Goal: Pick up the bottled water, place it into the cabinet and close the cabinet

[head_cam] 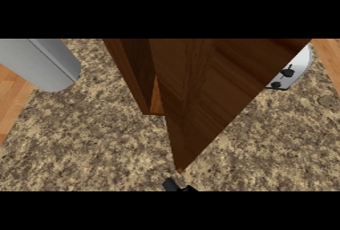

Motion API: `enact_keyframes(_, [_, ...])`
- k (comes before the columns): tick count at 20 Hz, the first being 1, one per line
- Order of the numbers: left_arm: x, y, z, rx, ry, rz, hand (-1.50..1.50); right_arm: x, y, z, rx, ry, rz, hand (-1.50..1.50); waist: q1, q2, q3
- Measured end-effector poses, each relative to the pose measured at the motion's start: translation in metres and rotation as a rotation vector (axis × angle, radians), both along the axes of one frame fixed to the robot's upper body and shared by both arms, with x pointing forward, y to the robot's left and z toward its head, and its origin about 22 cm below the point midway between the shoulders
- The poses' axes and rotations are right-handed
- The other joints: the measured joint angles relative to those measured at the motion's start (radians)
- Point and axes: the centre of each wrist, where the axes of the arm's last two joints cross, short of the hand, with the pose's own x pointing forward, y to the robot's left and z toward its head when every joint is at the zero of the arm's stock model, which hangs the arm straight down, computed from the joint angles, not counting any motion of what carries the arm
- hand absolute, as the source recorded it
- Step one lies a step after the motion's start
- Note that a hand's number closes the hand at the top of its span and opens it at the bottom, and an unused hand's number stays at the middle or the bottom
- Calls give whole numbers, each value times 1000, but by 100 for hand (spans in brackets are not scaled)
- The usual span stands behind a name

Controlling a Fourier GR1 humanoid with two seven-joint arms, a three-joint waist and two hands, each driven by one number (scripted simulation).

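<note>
Dark brown wooden cabinet door swings wide over the speckled granite counter, its point near the lower edge. Black hand barely peeks below: grip unreadable. Bottled water hidden.

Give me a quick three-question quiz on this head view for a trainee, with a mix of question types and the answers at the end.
1. True or false: the bottled water stands in plain sight on the counter.
2. What fills the middle of the view? A) a wooden cabinet door B) a plate C) a sink
3. Fill in: the grey object shows at the upper ___ of the view.

Key: 1 false, no bottle shows anywhere; 2 A; 3 left.
</note>
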Motion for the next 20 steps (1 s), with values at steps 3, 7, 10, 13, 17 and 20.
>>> enact_keyframes(3, [-8, 10, 2, 0, 5, 1, -150, 21, 13, 6, 27, 0, 15, 150, -1, -2, -1])
enact_keyframes(7, [-16, 26, 6, -26, -8, 6, -150, 52, 24, 20, 65, 11, 28, 150, -7, -7, -2])
enact_keyframes(10, [-19, 35, 11, -41, -24, 11, -150, 81, 27, 28, 93, 29, 32, 150, -13, -8, -2])
enact_keyframes(13, [-28, 45, 12, -50, -25, 12, -150, 109, 27, 33, 134, 52, 30, 150, -15, -9, -2])
enact_keyframes(17, [-37, 50, 16, -63, -29, 17, -150, 143, 22, 36, 158, 68, 36, 150, -21, -11, -3])
enact_keyframes(20, [-40, 57, 17, -67, -34, 23, -150, 168, 19, 38, 150, 86, 68, 150, -24, -13, -4])
